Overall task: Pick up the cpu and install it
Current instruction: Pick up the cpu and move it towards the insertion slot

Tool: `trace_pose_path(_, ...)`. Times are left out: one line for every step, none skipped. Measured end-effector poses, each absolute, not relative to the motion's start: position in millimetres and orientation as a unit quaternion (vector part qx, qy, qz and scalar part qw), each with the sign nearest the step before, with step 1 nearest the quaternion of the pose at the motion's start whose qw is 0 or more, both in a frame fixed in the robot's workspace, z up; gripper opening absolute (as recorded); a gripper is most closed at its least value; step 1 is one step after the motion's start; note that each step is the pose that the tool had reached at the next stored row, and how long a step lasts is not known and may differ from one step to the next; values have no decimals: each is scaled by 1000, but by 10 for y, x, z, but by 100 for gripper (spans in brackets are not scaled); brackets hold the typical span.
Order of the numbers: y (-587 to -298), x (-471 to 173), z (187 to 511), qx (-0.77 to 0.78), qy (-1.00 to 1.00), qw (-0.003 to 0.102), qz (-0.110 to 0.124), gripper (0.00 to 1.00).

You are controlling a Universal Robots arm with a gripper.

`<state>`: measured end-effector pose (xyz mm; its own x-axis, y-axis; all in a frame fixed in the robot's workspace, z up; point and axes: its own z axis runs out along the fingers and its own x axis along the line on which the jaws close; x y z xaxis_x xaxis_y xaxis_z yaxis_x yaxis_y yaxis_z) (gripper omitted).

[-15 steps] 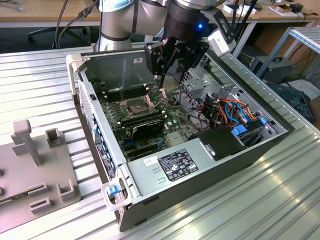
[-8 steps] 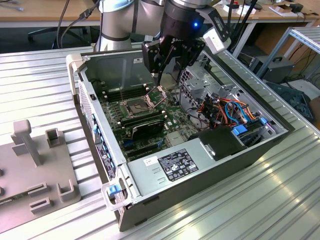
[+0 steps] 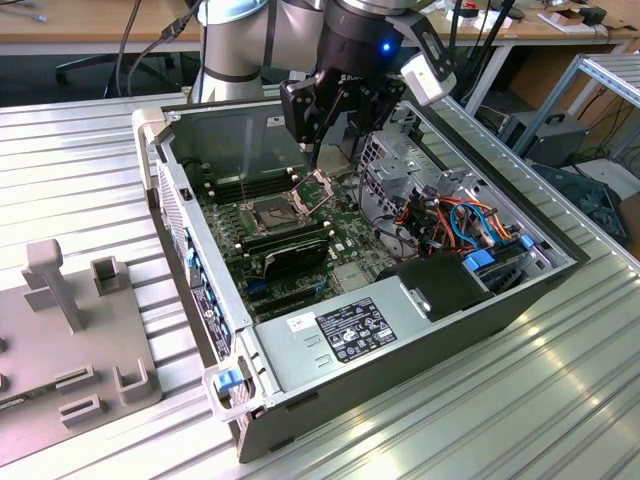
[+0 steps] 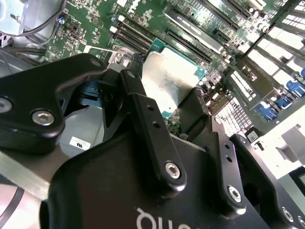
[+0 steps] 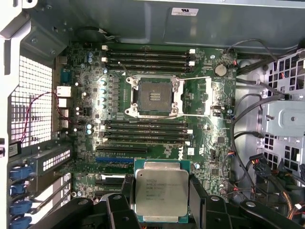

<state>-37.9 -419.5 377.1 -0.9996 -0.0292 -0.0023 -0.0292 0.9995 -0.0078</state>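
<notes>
Robot gripper (image 5: pixel 160 183) holding a cpu (image 5: pixel 161 195) above the motherboard (image 5: pixel 209 143) inside an open computer case (image 3: pixel 150 130).
Its two black fingers (image 5: pixel 127 191) are clamped on opposite edges of the silver-topped chip, which lies flat between them. The socket (image 5: pixel 153 95) is bare, with its hinged metal frame (image 3: pixel 315 185) raised. In the exterior view the gripper hangs near the socket, at about 1 o'clock from it. A grey fixture block (image 3: pixel 70 330) sits on the ribbed table (image 3: pixel 80 170) at 8 o'clock from the case.
</notes>
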Motion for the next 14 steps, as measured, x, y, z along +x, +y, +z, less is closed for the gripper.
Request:
trace_pose_path(-4189, -379, 3771, -15, 1000, 1, -4, 55)
trace_pose_path(-4184, -379, 3771, -15, 1000, 1, -4, 55)
trace_pose_path(-4183, -379, 3771, -15, 1000, 1, -4, 55)
trace_pose_path(-4183, -379, 3771, -15, 1000, 1, -4, 55)
trace_pose_path(-4183, -379, 3771, -15, 1000, 1, -4, 55)
trace_pose_path(-4183, -379, 3771, -15, 1000, 1, -4, 55)
trace_pose_path(-4183, -379, 3771, -15, 1000, 1, -4, 55)
trace_pose_path(-4183, -379, 3771, -15, 1000, 1, -4, 55)
trace_pose_path(-4182, -379, 3771, -15, 1000, 1, -4, 55)
trace_pose_path(-4182, -379, 3771, -15, 1000, 1, -4, 55)
trace_pose_path(-4182, -379, 3771, -15, 1000, 1, -4, 55)
trace_pose_path(-4181, -379, 3771, -15, 1000, 1, -4, 55)
trace_pose_path(-4177, -381, 3770, -14, 1000, 1, -5, 55)
trace_pose_path(-4163, -386, 3753, -15, 1000, 1, -6, 55)
